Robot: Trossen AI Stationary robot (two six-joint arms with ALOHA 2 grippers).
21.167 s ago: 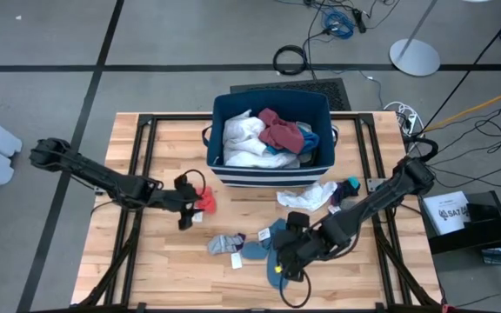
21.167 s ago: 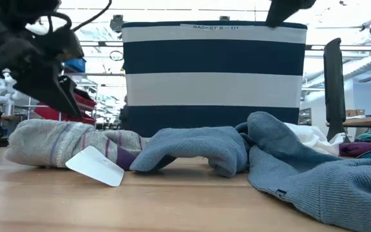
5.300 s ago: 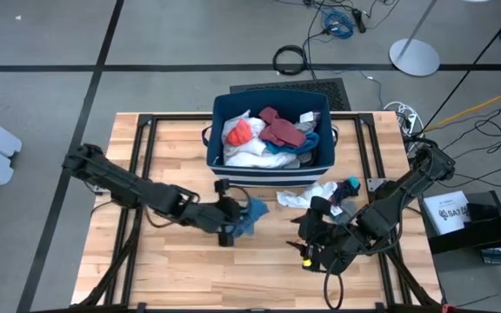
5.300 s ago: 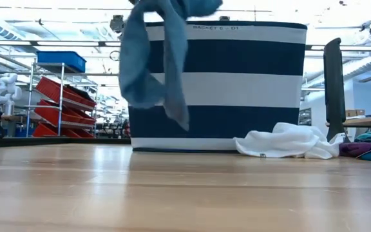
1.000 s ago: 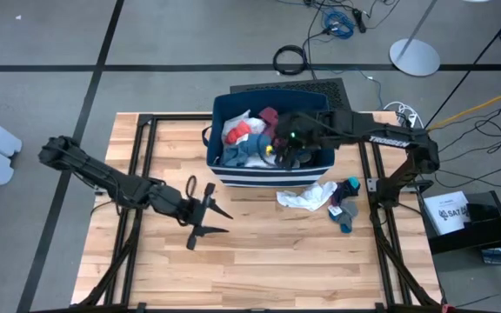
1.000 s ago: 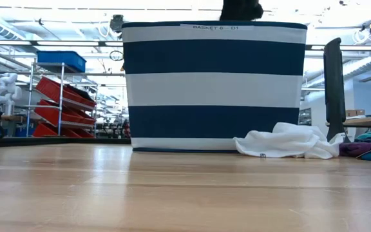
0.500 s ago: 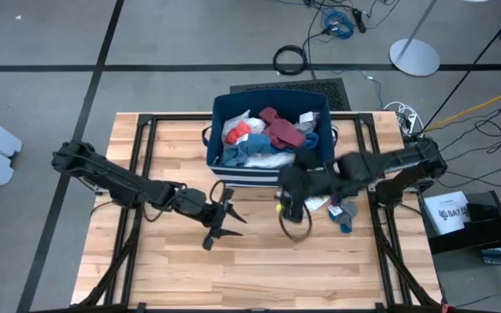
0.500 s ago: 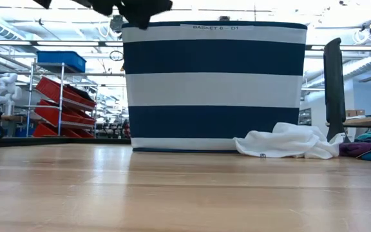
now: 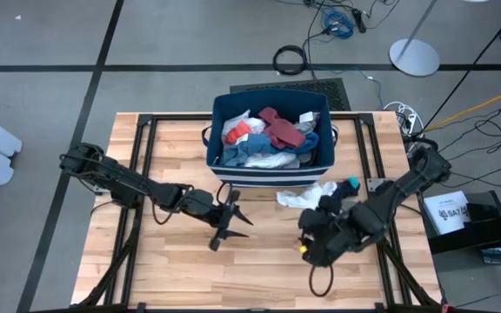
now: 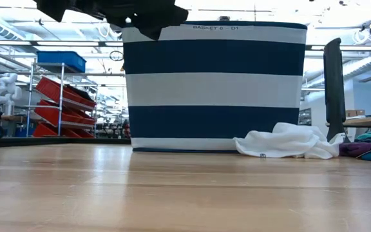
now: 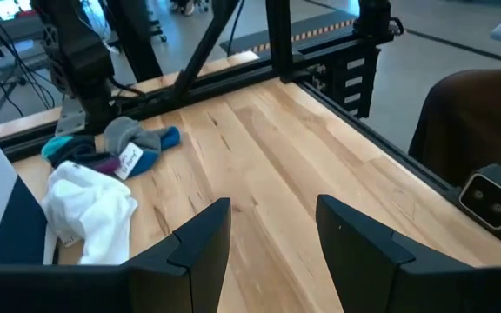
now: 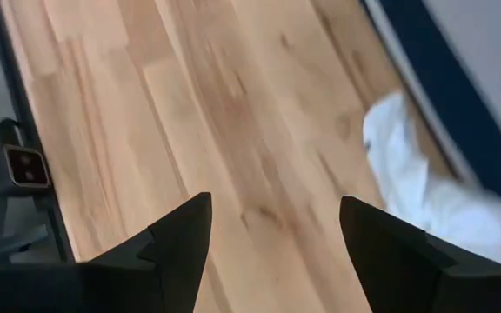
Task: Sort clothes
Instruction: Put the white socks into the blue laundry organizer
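Crumpled white cotton garment (image 9: 308, 196) lay nearer the right gripper (image 9: 308, 244) than the left gripper (image 9: 230, 226); both fingers spread, empty.

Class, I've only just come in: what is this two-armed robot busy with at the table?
It is sorting clothes into the navy striped bin, which already holds white, maroon, blue and orange-red pieces. Right now neither arm holds anything: the left gripper and right gripper both hover over bare wood in front of the bin, jaws open. A white garment and a few small socks lie on the table by the bin.
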